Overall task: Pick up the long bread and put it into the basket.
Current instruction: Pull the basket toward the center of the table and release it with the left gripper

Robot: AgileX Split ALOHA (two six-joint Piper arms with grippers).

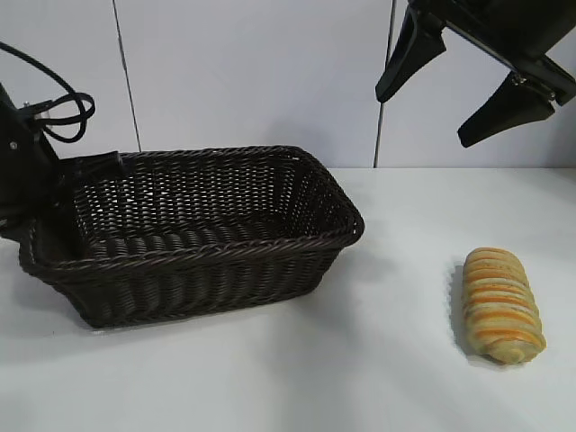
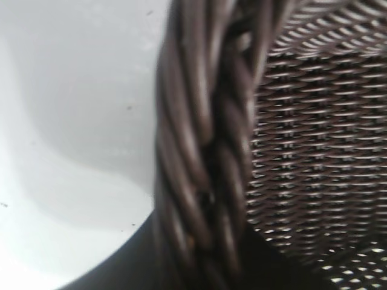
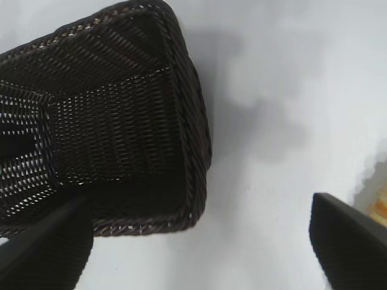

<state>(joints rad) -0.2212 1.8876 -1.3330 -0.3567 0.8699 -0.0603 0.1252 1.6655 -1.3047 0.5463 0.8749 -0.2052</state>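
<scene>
1. One long bread (image 1: pixel 502 306) lies on the white table (image 1: pixel 378 378), at the near right as the exterior camera sees it. It is a single loaf with ridged cross segments and orange-brown stripes. It lies below the right gripper (image 1: pixel 475 85) and well apart from it, with nothing touching it.
2. One basket (image 1: pixel 193 238), dark brown woven wicker with a braided rim, stands on the table to the left of the bread with a bare strip of table between them. Nothing lies inside it. Its right end stands lower than the right gripper and to that gripper's left.
3. Two grippers are present, one per arm.
4. The right gripper hangs in the air at the upper right of the exterior view, above the table and well clear of it. Its two black fingers (image 1: pixel 409 54) are spread wide and carry nothing. The right wrist view shows both fingertips, with the basket's end wall (image 3: pixel 181 121) and bare table between them and an edge of the bread (image 3: pixel 381 202) just beside one fingertip.
5. The left arm (image 1: pixel 22 171) stands at the basket's far left end, against the rim. One of the left gripper's fingers reaches inside the basket, but whether the gripper is open or closed on the rim cannot be told. The left wrist view shows the braided rim (image 2: pixel 199 151) at close range, with the basket's weave (image 2: pixel 320 157) beside it.
</scene>
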